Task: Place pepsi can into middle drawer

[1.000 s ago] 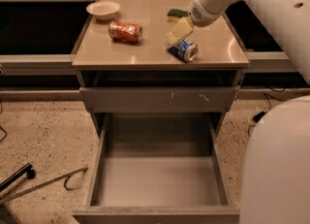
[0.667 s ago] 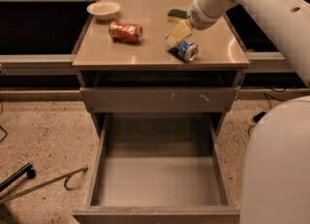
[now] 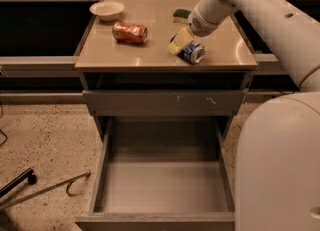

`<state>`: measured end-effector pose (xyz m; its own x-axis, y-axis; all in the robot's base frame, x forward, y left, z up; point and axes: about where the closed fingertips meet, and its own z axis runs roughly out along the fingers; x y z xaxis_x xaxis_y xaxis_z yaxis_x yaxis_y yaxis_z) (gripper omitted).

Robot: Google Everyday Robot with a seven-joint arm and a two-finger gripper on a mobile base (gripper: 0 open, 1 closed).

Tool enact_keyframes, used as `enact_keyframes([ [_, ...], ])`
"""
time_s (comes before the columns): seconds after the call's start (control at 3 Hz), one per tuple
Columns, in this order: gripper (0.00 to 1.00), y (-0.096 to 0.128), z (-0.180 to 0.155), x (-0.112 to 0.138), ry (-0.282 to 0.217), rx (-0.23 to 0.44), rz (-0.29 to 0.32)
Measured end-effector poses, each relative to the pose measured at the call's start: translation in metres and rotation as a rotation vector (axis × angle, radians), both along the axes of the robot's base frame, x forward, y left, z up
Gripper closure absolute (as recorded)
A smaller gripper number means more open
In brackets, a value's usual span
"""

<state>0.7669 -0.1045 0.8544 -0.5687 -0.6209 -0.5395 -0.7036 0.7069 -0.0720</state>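
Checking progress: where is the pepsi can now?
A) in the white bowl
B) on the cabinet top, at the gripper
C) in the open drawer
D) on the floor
B: the pepsi can lies on its side on the cabinet top with the gripper down at it, and the open middle drawer holds nothing.

A crumpled orange-red soda can (image 3: 129,32) lies on its side on the left half of the beige counter (image 3: 140,55). Behind it, near the back left corner, stands a shallow white bowl (image 3: 106,10), well apart from the can. A green and yellow sponge (image 3: 181,15) rests towards the back, right of centre. The tool (image 3: 179,42) hangs low over the counter just in front of that sponge. Under the counter sits a closed grey drawer front with small white scratches (image 3: 150,103). On the speckled floor (image 3: 45,135) at the left lie a black bar (image 3: 17,181) and a thin grey rod (image 3: 47,191).
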Motion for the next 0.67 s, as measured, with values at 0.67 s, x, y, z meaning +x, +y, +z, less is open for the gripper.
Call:
enact_keyframes([
  [0.67,0.0,0.0036,-0.0191,0.0018,0.052,-0.01,0.04],
])
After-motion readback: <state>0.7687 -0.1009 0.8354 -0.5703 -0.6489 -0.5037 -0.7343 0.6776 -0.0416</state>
